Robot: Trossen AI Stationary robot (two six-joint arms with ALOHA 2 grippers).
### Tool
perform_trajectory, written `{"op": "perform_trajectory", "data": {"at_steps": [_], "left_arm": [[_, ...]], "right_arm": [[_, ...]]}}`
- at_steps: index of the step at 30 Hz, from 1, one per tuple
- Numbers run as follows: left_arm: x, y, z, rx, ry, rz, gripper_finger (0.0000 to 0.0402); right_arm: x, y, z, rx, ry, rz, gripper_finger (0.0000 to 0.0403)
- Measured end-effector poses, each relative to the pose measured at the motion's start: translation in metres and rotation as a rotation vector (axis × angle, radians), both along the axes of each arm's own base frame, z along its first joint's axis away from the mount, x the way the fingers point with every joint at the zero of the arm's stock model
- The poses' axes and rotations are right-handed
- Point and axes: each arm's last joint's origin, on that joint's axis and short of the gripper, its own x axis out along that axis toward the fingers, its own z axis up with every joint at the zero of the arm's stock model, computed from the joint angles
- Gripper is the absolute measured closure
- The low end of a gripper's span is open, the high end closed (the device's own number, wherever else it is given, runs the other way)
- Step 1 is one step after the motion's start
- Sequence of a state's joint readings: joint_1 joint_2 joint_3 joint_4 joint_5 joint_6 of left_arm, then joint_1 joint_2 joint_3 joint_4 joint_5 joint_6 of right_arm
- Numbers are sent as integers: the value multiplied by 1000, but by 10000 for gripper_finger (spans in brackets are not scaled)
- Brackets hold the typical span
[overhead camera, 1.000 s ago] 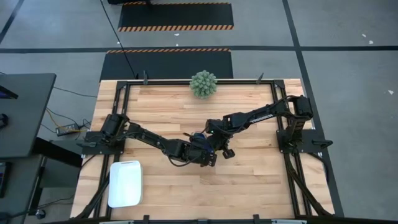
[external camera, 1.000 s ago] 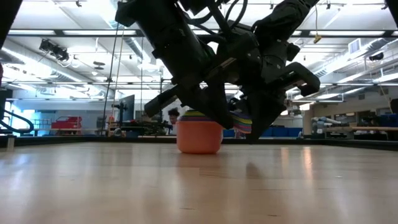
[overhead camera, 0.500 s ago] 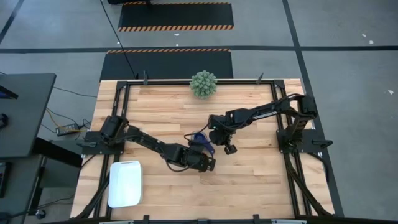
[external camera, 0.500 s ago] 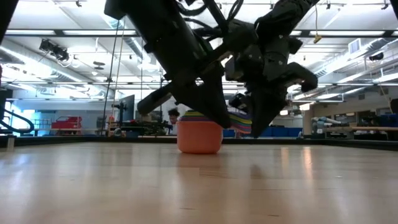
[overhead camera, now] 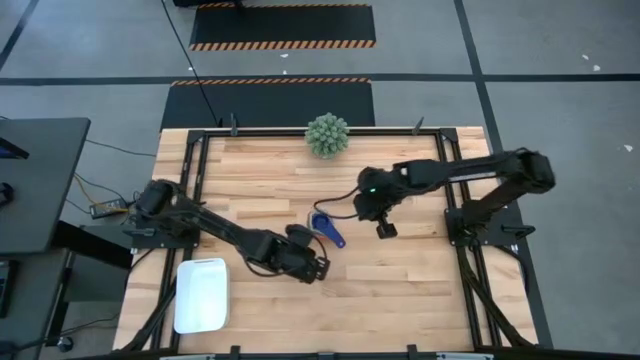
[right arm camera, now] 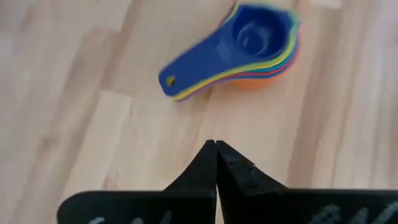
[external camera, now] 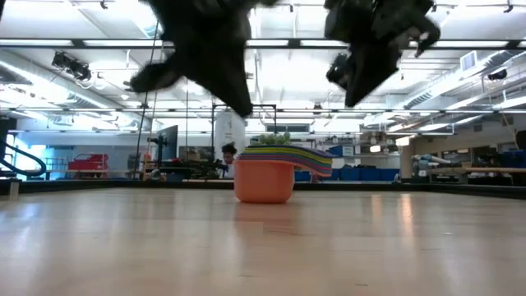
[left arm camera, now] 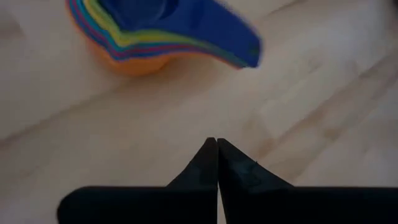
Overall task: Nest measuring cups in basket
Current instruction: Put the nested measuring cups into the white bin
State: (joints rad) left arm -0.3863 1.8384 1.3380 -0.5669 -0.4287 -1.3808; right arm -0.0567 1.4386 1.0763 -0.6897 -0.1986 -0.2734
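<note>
No brand, label or readable writing showed on anything. The measuring cups [overhead camera: 325, 226] sat nested in one stack on the bare wood near the middle of the table [overhead camera: 420, 290], the dark blue cup on top with its flat handle pointing toward the table's front-right; a small hole showed at the handle's tip in the right wrist view. Beneath it the rims of the yellow, light blue, green and red cups peeked out only as thin coloured bands, and the orange cup formed the base, as the low view showed. The basket [overhead camera: 201, 294], white and with nothing in it, lay by the front-left corner, well apart from the stack.

The left gripper [overhead camera: 318, 270] hung near the stack on its front side, fingers pressed together and grasping nothing. The right gripper [overhead camera: 384, 229] hung to the stack's right, likewise clenched on nothing. In the low view both grippers were cut off at the top and the left was smeared.

A spiky green plant [overhead camera: 327, 134] stood at the table's far edge.
</note>
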Motion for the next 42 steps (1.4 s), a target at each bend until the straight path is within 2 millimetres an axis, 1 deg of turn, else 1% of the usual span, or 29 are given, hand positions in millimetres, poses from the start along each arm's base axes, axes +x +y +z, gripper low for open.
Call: {"op": "perform_trajectory", "data": {"at_steps": [4,7,9,11,13,16,21,24,28,32,34,36,40,42], "left_arm": [[-26,7,38,81,4,-45,397],[-47,14,62,187,29,-106,397],[-58,19,73,253,44,-141,397],[-70,22,80,317,98,-198,397],[-75,24,86,350,104,-250,397],[-81,26,92,375,130,-316,397],[-83,27,93,405,161,-421,397],[-83,28,93,459,192,-504,397],[-82,30,93,540,234,-619,397],[-82,32,93,574,261,-666,397],[-83,35,92,581,290,-679,397],[-84,39,90,582,327,-676,397],[-87,50,88,578,405,-662,397],[-86,54,88,575,415,-649,397]], "right_arm": [[-16,4,26,41,-82,-87,400],[-24,9,38,72,-125,-139,400],[-27,14,42,72,-137,-147,400],[-28,19,43,55,-144,-143,400],[-28,22,43,46,-146,-134,400],[-27,27,44,52,-163,-126,400],[-26,29,45,68,-178,-136,400],[-25,29,48,79,-205,-132,400],[-25,29,48,104,-209,-38,400],[-26,28,49,199,-217,106,400],[-26,26,50,228,-230,174,400],[-27,22,49,219,-231,196,400],[-34,7,42,155,-147,140,400],[-36,0,43,178,-146,126,400]]}}
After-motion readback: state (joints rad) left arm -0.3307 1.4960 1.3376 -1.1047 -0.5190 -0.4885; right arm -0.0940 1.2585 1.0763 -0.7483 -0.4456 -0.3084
